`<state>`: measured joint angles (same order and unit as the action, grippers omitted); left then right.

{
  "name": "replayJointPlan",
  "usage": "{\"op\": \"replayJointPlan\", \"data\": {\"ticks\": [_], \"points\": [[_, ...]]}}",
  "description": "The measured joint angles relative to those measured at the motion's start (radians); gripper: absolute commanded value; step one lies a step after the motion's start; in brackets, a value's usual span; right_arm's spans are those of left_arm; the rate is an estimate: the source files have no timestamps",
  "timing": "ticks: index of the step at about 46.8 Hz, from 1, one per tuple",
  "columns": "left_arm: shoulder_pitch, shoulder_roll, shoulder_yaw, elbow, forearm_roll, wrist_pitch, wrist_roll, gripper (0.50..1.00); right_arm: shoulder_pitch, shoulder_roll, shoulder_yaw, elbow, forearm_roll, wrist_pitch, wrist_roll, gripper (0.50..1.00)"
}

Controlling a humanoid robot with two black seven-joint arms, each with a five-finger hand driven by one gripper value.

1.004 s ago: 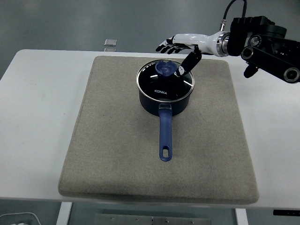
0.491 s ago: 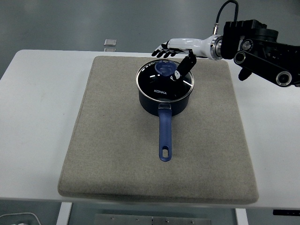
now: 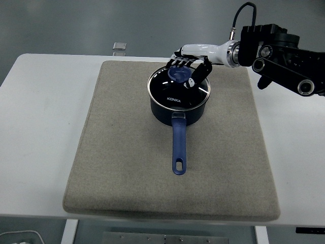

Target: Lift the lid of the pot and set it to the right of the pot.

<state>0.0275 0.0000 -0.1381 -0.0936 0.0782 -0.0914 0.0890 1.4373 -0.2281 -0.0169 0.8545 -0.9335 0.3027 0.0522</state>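
Right hand (image 3: pixel 187 65) lowered, fingers now around lid knob (image 3: pixel 179 74).

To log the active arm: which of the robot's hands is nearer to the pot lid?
Right. The right hand is over the far side of the pot lid, at its knob. The left hand is not in view.

I see a glossy dark glass lid (image 3: pixel 179 89) with a bright metal rim and a translucent blue plastic knob (image 3: pixel 180 74), sitting on a shiny dark blue pot (image 3: pixel 177 112) whose handle (image 3: pixel 178 146) looks like smooth blue plastic. The mat (image 3: pixel 127 152) under it is matt, felt-like grey cloth on a smooth white tabletop (image 3: pixel 40 127). My right hand (image 3: pixel 190 63) has a glossy white plastic shell and black fingers (image 3: pixel 202 71).
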Motion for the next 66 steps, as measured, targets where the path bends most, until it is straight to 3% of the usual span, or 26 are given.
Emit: {"op": "replayJointPlan", "data": {"ticks": [17, 31, 43, 66], "points": [[0.000, 0.000, 0.000, 0.000, 0.000, 0.000, 0.000, 1.000, 0.010, 0.000, -0.013, 0.000, -0.001, 0.003, 0.000, 0.656], [0.000, 0.000, 0.000, 0.000, 0.000, 0.000, 0.000, 1.000, 0.050, -0.010, -0.011, -0.006, 0.007, 0.007, 0.000, 0.548], [0.000, 0.000, 0.000, 0.000, 0.000, 0.000, 0.000, 1.000, 0.064, -0.021, -0.012, -0.015, 0.013, 0.004, 0.000, 0.517], [0.000, 0.000, 0.000, 0.000, 0.000, 0.000, 0.000, 1.000, 0.077, -0.172, -0.046, -0.022, 0.000, 0.006, 0.000, 0.515]]}}
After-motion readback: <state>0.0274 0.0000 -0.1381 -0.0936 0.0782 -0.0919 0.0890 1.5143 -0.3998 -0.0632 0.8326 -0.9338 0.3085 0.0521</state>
